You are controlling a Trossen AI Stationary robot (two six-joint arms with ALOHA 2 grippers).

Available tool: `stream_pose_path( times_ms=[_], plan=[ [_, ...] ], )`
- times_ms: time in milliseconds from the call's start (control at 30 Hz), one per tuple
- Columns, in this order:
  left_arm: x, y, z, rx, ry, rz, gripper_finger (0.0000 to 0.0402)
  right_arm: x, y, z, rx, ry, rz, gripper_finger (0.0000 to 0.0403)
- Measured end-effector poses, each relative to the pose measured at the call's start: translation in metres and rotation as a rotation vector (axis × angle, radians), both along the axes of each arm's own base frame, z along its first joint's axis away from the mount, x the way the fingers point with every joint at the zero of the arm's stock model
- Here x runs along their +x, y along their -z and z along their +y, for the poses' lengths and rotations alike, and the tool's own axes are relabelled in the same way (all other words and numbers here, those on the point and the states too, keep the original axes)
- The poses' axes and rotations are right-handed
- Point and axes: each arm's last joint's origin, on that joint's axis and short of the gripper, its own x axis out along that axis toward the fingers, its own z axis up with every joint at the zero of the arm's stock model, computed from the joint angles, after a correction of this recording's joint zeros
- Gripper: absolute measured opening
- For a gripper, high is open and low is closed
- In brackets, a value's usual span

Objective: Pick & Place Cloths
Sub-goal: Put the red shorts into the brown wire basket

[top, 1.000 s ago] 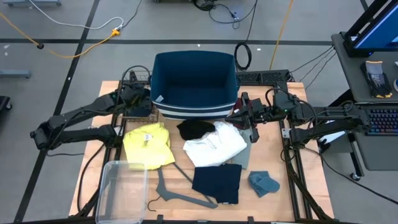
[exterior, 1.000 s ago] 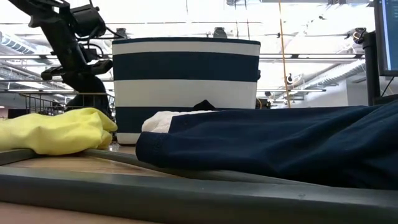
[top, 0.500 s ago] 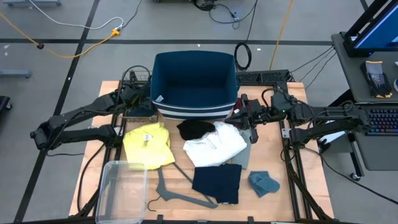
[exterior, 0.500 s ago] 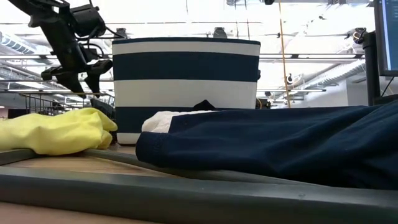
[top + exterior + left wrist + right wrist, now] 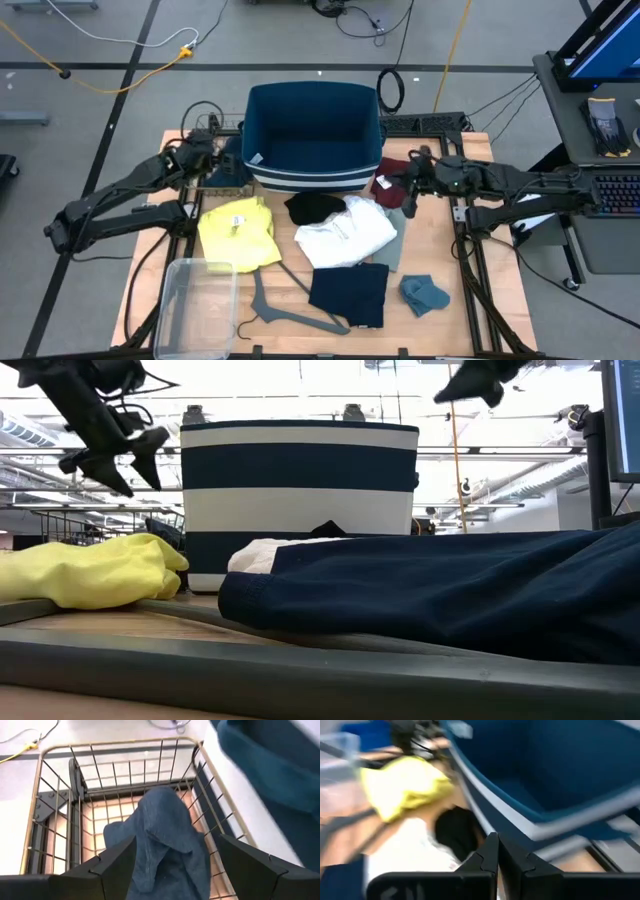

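My left gripper [image 5: 177, 851] stands open above a wire basket [image 5: 60, 795] at the table's far left, left of the striped blue bin [image 5: 313, 135]. A blue cloth [image 5: 165, 840] lies in the basket, below the fingers and clear of them. My right gripper [image 5: 410, 192] is shut, raised to the right of the bin, with nothing between its fingers [image 5: 498, 850]. A maroon cloth [image 5: 388, 178] lies beside it on the table. In front of the bin lie yellow [image 5: 238, 232], black [image 5: 313, 207], white [image 5: 345, 232] and navy [image 5: 348, 293] cloths and a teal rag [image 5: 424, 294].
A grey hanger [image 5: 283, 307] lies between the yellow and navy cloths. A clear plastic box [image 5: 195, 305] stands at the near left corner. Bare tabletop shows at the near right, past the teal rag. Cables run along the table's sides.
My left gripper has opened over the wire basket, then risen a little. My right gripper, still shut, has come down and moved toward the right edge, uncovering the maroon cloth beside the bin.
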Motion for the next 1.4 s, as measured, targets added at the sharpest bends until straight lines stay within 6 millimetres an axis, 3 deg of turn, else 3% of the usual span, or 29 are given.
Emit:
stream_pose_path(
  times_ms=[433, 767, 933, 1233, 1400],
  plan=[
    [-0.002, -0.036, -0.006, 0.234, 0.163, -0.287, 0.0285, -0.022, 0.028, -0.013, 0.198, 0.424, 0.208, 0.0000],
    [0.004, -0.052, -0.006, 0.344, 0.295, -0.392, 0.0285, -0.020, 0.029, -0.027, 0.324, 0.398, 0.208, 0.0016],
    [0.005, -0.056, -0.007, 0.368, 0.350, -0.434, 0.0285, -0.019, 0.030, -0.035, 0.332, 0.446, 0.199, 0.0054],
    [0.006, -0.061, -0.007, 0.404, 0.375, -0.467, 0.0285, -0.008, 0.042, -0.046, 0.344, 0.500, 0.263, 0.0172],
    [0.007, -0.063, -0.008, 0.418, 0.419, -0.477, 0.0285, -0.004, 0.063, -0.053, 0.353, 0.539, 0.345, 0.0222]
  ],
)
